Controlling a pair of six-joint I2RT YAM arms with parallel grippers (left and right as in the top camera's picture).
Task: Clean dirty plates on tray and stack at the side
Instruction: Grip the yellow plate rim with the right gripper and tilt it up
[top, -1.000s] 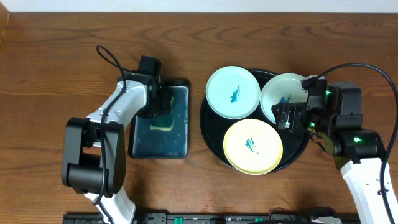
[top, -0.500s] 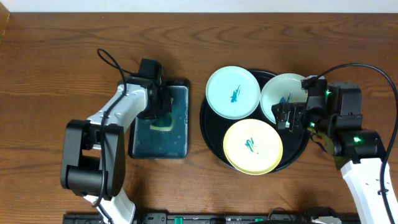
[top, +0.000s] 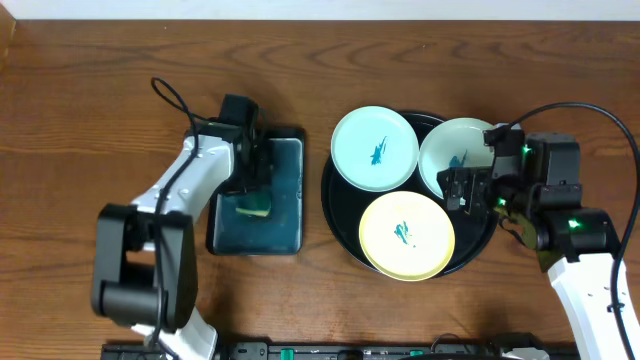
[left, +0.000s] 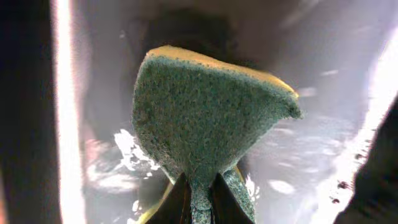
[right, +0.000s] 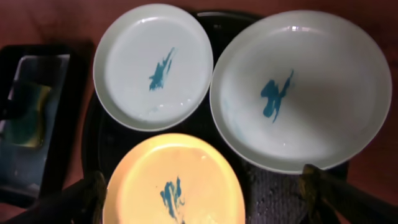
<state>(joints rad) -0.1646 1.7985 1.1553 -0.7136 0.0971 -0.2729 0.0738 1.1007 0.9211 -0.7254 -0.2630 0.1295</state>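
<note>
Left jaws clenched on sponge (left: 205, 118); right jaws released, spread wide, yellow plate (right: 174, 180) seen between their tips.

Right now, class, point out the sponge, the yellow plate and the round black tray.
sponge (left: 205, 118), left wrist view, middle of its green scouring face.
yellow plate (top: 407, 236), overhead view, its centre, at the teal smear.
round black tray (top: 340, 215), overhead view, bare floor beside the yellow plate.

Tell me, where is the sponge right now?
In the overhead view, the green-yellow sponge is on the left side, pinched in the left pincer over the small dark rectangular tray, left of the big round black tray.
</note>
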